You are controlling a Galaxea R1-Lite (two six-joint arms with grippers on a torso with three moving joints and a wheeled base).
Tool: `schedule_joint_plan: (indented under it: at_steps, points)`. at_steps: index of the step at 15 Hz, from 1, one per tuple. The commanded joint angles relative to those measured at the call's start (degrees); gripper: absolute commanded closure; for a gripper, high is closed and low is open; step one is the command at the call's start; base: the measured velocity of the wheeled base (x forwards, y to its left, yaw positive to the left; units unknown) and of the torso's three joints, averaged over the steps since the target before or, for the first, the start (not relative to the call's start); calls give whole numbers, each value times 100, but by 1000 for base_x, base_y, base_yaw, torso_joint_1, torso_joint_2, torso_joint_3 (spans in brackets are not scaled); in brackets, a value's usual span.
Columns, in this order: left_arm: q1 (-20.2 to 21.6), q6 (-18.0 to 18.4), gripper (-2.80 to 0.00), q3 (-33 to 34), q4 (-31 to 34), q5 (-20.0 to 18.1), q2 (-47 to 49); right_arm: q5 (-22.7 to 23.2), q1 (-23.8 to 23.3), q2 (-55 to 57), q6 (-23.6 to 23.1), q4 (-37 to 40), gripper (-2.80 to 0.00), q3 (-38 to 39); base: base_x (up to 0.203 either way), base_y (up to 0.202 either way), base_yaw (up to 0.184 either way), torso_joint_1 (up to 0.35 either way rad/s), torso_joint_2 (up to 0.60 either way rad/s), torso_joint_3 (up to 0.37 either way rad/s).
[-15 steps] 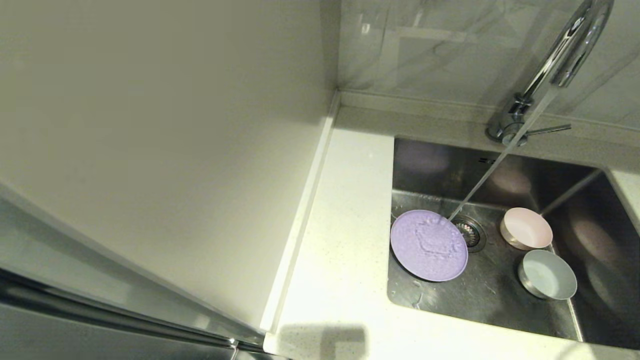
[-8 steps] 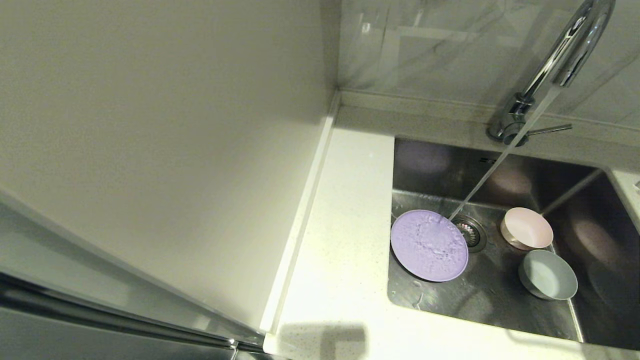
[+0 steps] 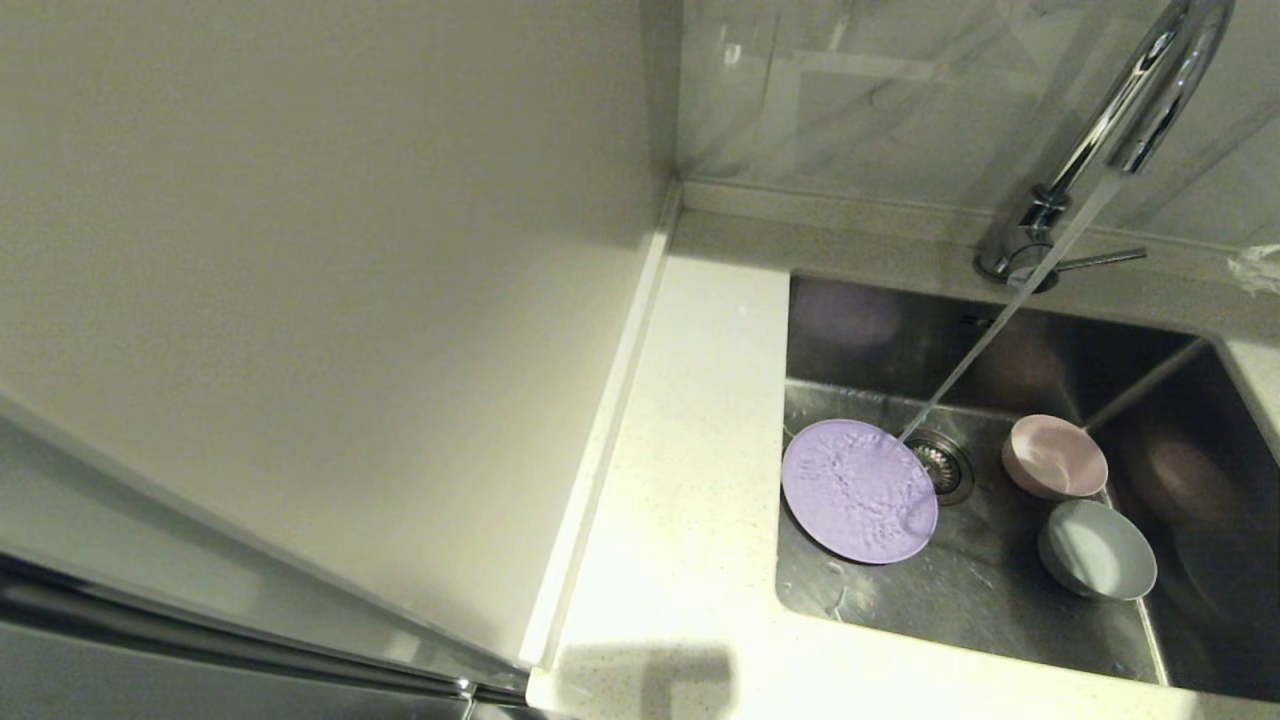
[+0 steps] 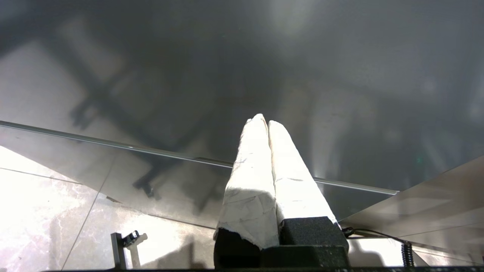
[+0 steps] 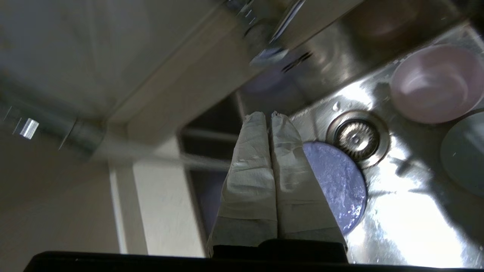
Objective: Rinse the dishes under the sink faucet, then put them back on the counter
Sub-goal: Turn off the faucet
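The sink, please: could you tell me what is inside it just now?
Inside the sink: a lilac plate under the faucet's running stream, a pink bowl, a blue-grey bowl and the drain strainer. The plate hides the floor beneath it.

The left gripper [image 4: 267, 122], its two pale wrapped fingers [image 4: 249, 177] pressing together with no gap, is pointing at a dark glossy panel [image 4: 340, 75]. A pale marbled tiled floor [image 4: 45, 211] is showing beneath the panel's lower edge.
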Motion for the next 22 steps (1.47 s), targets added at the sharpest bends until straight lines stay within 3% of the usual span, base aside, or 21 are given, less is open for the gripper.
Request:
schedule_joint_plan:
  at_steps: [1,3,6,10,16,22]
  points:
    - [1,-2,0,18,-2,0,0,415,-786,501,93,-15,0,-217,0,0,0,0,0,0]
    - [1,-2,0,18,-2,0,0,1137,-1296,629,140,-18,0,-289,0,0,0,0,0,0]
    - [1,-2,0,18,-2,0,0,2207,-1554,788,566,-19,0,-322,0,0,0,0,0,0]
    - [1,-2,0,9,-2,0,0,3307,-1676,1102,1611,-19,0,-707,0,0,0,0,0,0]
    - [1,7,0,18,-2,0,0,3655,-1794,1820,2309,-94,0,-1248,0,0,0,0,0,0]
    - [1,-2,0,18,-2,0,0,3842,-1831,2334,2409,-710,0,-1322,0,0,0,0,0,0]
